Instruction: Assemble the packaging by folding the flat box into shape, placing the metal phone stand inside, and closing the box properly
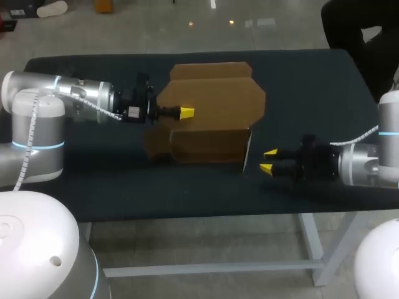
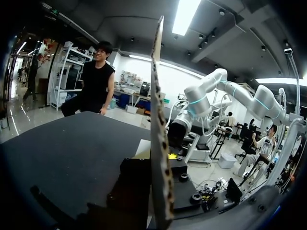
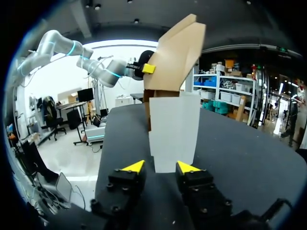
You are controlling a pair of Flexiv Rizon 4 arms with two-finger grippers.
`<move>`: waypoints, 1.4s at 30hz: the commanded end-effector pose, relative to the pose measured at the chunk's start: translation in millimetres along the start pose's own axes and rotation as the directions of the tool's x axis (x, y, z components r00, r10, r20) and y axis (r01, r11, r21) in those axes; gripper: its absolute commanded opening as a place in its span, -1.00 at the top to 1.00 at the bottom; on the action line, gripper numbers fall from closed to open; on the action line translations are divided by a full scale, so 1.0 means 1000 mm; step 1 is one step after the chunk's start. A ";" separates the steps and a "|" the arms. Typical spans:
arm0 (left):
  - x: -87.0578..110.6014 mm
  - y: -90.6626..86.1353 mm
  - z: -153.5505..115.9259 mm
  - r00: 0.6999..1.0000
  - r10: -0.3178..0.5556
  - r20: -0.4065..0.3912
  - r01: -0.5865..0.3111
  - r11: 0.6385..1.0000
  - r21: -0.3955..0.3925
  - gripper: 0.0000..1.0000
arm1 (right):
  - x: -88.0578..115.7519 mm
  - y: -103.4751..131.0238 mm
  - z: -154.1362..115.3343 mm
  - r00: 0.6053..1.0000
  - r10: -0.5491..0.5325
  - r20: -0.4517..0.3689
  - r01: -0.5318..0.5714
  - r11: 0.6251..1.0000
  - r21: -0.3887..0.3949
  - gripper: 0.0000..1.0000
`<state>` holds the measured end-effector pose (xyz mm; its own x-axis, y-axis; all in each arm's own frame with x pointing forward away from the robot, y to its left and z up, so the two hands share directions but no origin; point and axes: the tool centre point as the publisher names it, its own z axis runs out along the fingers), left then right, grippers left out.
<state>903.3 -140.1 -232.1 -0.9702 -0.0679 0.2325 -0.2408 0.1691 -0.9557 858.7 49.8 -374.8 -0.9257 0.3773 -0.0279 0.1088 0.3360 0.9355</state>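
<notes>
1. The brown cardboard box (image 1: 209, 144), partly folded, sits in the middle of the dark table (image 1: 93, 187). Its front wall stands on the cloth and its broad upper panel (image 1: 218, 99) rises tilted above and behind that wall.
2. The left gripper (image 1: 186, 113) comes in from the left side and meets the upper panel at its left edge. One yellow tip lies on the top face of the cardboard; the other is hidden under it.
3. In the left wrist view the upper panel (image 2: 158, 143) shows edge-on, running straight up from between that gripper's dark fingers. The fingers are closed on the sheet and hold it off the table.
4. From the right wrist view, the left gripper (image 3: 148, 68) shows one yellow tip pressed to the side of the raised brown cardboard box (image 3: 175, 52).
5. The right gripper (image 1: 269, 160) rests low over the table, just beside the box's right end. Its two yellow tips are spread apart and nothing is held between them.
6. A pale flap (image 1: 247, 152) stands upright at that end of the box. In the right wrist view the pale flap (image 3: 173, 129) is directly ahead of the right gripper (image 3: 160, 166), its lower edge near the gap between the tips. Whether it touches either tip cannot be told.
</notes>
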 end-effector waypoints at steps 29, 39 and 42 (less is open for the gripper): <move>-0.007 0.008 -0.002 0.999 0.036 0.020 -0.036 0.999 0.012 1.00 | -0.007 -0.001 0.010 1.000 0.020 -0.003 -0.020 1.000 0.006 0.15; -0.007 0.008 -0.002 0.999 0.036 0.020 -0.036 0.999 0.012 1.00 | -0.010 0.003 0.018 1.000 0.020 0.002 -0.020 1.000 -0.013 0.13; -0.007 0.008 -0.002 0.999 0.036 0.020 -0.036 0.999 0.012 1.00 | -0.013 0.004 0.021 1.000 0.018 0.002 -0.018 1.000 -0.024 0.12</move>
<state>907.3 -137.4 -236.8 -0.9773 -0.0838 0.1944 -0.2058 0.1600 -0.9654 874.7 62.8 -373.8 -0.9223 0.3862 -0.0102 0.1221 0.3164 0.9407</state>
